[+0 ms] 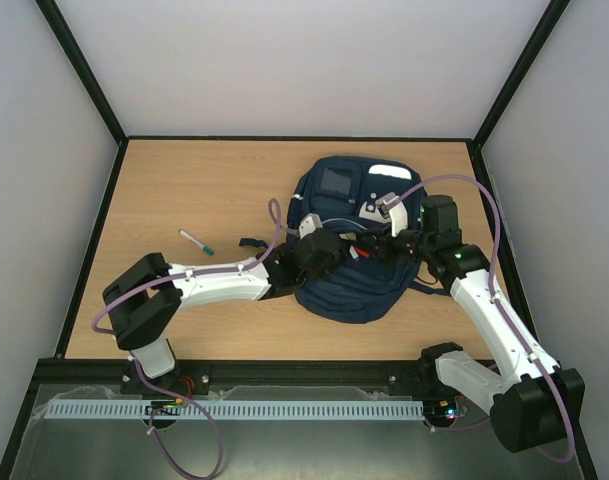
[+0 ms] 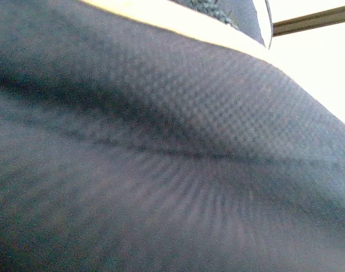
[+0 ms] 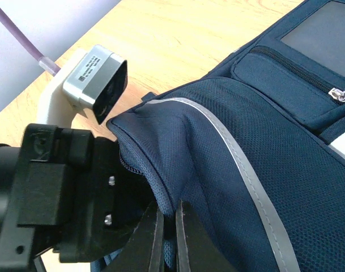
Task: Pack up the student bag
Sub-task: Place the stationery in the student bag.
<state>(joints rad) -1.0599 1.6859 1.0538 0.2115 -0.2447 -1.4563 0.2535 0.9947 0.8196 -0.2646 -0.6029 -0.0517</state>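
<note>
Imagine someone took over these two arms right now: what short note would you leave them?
Left gripper: pressed into the student bag, apparently shut on its opening edge; fingers hidden.
Right gripper: shut, pinching the bag's fabric close by.
The bag lies flat, right of the table's middle; a green-capped pen lies apart on the table, to its left.
Done: opening gripped by both arms.
Left: probably the pen goes in; a red thing and a white one show in the bag's opening.

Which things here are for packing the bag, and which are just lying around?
For the job:
student bag
left claw and right claw, both pinching its fabric

Just lying about:
green-capped pen, alone on the table, untouched; maybe meant to be packed later
</note>
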